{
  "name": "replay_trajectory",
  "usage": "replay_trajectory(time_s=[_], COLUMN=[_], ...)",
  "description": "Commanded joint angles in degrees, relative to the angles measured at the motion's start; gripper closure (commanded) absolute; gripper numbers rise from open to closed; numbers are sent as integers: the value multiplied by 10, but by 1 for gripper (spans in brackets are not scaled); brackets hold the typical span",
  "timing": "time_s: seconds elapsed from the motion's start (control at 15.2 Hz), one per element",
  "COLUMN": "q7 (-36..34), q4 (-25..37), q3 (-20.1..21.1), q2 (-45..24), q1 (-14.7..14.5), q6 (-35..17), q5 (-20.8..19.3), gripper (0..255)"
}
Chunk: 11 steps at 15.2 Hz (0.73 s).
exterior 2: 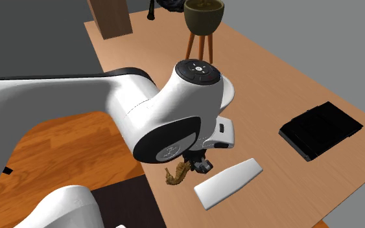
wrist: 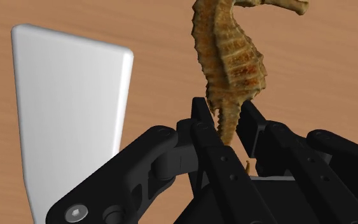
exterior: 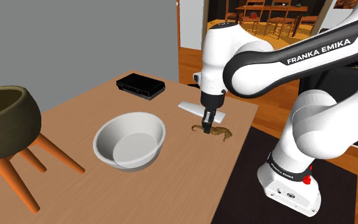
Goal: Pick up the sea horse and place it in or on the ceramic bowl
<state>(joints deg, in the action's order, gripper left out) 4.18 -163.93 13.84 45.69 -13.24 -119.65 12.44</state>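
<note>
Down on the table (exterior: pixel 75 118) beside a white slab (exterior: pixel 190 107), the hand (wrist: pixel 225 121) is clamping the sea horse (wrist: pixel 231 63) by its tail, so lifting it across to the bowl (exterior: pixel 105 153) looks next.

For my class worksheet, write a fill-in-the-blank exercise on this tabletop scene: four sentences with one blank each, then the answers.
1. The gripper clasps the sea horse by its ____.
2. The bowl is ____ in colour.
3. The flat box on the table is ____.
4. The dark pot sits on a stand with ____ legs.

Missing words: tail; white; black; orange.
</note>
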Motion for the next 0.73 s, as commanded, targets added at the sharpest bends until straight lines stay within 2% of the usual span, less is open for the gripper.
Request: replay_trajectory(time_s=[0.0,0.66], q7=[0,-3], q4=[11,76], q3=[-3,-17], q2=[8,32], q1=[1,7], q6=[20,109], q5=[-3,-17], gripper=[255,255])
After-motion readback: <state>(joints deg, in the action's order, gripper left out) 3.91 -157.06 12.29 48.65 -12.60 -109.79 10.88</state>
